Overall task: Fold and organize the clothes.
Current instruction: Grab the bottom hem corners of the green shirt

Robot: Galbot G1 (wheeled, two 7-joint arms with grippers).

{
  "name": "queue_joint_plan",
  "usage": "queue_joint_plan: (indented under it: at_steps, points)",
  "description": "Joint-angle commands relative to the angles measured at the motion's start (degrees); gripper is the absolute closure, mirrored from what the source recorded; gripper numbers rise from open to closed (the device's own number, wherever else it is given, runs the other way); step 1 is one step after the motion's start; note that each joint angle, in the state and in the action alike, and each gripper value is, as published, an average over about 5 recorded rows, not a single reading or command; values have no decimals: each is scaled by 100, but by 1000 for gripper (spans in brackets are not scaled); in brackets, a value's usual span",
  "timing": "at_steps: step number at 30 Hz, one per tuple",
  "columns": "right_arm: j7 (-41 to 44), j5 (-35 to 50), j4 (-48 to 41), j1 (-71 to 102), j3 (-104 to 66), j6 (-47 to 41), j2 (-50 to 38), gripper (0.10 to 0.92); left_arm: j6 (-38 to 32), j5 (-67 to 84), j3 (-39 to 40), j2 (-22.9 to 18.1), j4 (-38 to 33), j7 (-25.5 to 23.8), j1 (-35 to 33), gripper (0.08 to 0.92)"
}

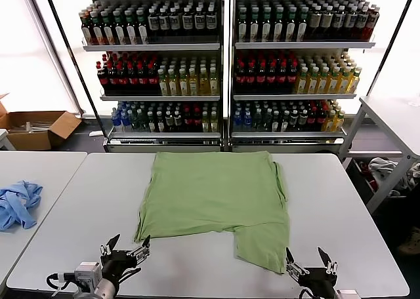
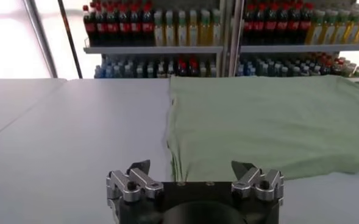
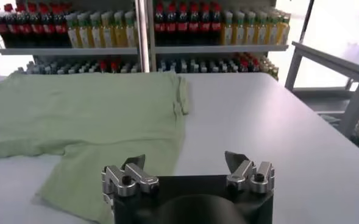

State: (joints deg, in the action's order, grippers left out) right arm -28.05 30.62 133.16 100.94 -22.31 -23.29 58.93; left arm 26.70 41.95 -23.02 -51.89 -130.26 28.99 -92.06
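Green T-shirt lies flat on the white surface, roughly centred, partly folded. Its broad folded body runs side to side across the surface, far edge toward the drink shelves. One narrower flap hangs off the near right corner and points toward the robot, so the outline reads like an L. Plain green face up; which end is collar or hem is hard to tell from here.

Left gripper sits at the near edge, just off the shirt's near left corner, fingers spread open, holding nothing; in the left wrist view the left gripper faces the shirt's left edge. Right gripper sits at the near edge beside the flap's tip, also open and empty.

Light blue garment lies bunched on the neighbouring surface to the left, well apart.
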Motion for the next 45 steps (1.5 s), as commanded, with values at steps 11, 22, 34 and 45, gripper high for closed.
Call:
queue_joint_plan:
  at_steps: [11, 22, 34, 45]
  points:
    - [66, -310, -270, -487, 454, -396, 213, 203, 353, 518, 109, -180, 1060, -347, 922, 177]
    - [20, -233, -502, -585, 631, -412, 301, 203, 218, 340, 198, -231, 1325, -467, 924, 177]
    - [-55, -151, -689, -625, 894, -512, 403, 381, 116, 314, 278, -263, 1492, -569, 989, 216]
    - [-70, -176, -747, -669, 956, -338, 428, 692, 17, 252, 403, -267, 1528, -643, 915, 480]
